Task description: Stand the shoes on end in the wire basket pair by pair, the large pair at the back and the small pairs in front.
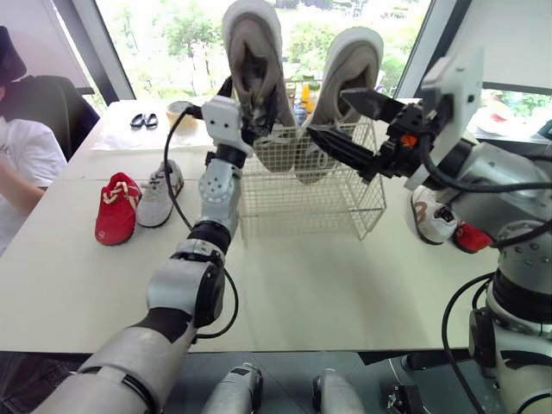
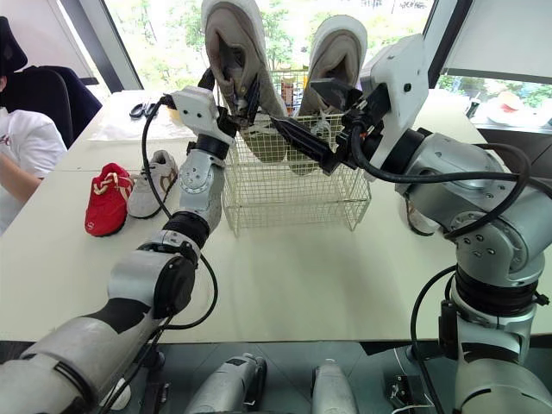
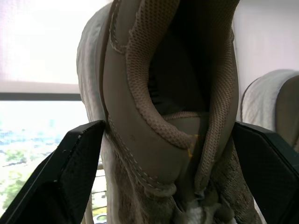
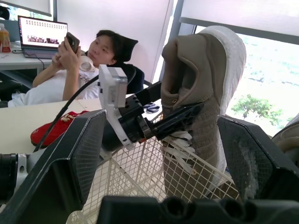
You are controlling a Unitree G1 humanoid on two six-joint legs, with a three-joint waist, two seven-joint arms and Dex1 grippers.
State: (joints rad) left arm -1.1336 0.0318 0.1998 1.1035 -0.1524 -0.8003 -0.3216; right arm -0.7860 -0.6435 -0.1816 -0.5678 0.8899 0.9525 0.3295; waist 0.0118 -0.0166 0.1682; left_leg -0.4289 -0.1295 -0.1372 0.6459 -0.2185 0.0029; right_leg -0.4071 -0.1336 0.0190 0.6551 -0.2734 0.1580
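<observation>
Two large beige shoes stand on end, heels up, in the wire basket (image 1: 345,203). My left gripper (image 1: 257,114) is shut on the left large shoe (image 1: 250,52) just below its collar; in the left wrist view its fingers (image 3: 79,158) press both sides of the heel. My right gripper (image 1: 329,114) hangs open in front of the right large shoe (image 1: 349,65), not touching it. On the table left of the basket lie a small red shoe (image 1: 116,207) and a small grey shoe (image 1: 159,196). A small white shoe (image 1: 433,216) and another red one (image 1: 473,238) lie on the right.
A person (image 1: 21,164) sits at the table's left side, holding a phone. Scissors (image 1: 143,121) and a tape roll (image 1: 179,110) lie at the back left. The table (image 1: 328,285) has open surface in front of the basket.
</observation>
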